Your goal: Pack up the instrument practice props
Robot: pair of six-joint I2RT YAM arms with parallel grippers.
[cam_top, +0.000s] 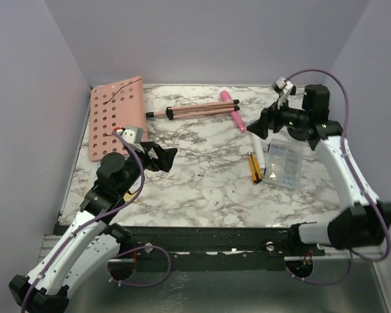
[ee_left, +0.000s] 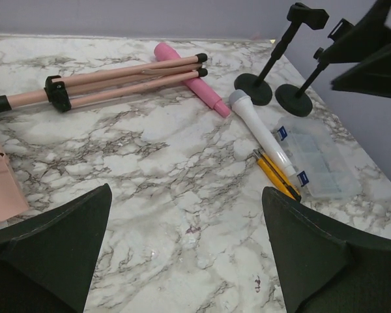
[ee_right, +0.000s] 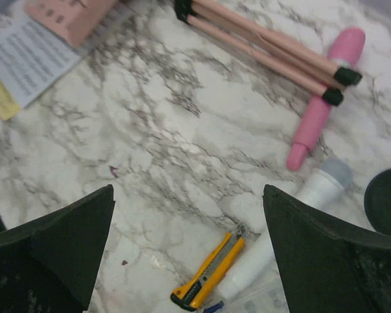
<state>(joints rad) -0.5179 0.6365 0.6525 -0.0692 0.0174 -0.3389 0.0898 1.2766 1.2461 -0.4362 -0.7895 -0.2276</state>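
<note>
- The left jaws are spread wide and hold nothing. They hang over the bare surface (cam_top: 202, 192), just beside the pink rack (cam_top: 116, 120).
- The right jaws are spread wide too, and empty.
- The white microphone (ee_right: 303, 205) lies under the right jaws, close to the right-hand one, with the yellow cutter (ee_right: 208, 274) beside it.
- The folded pink tripod (cam_top: 194, 109) lies flat farther back, its feet by the pink microphone (cam_top: 232, 111).
- Two black mounts (ee_left: 253, 90) stand upright at the back right.
- The white and yellow pages (ee_right: 32, 55) lie beside the rack.
</note>
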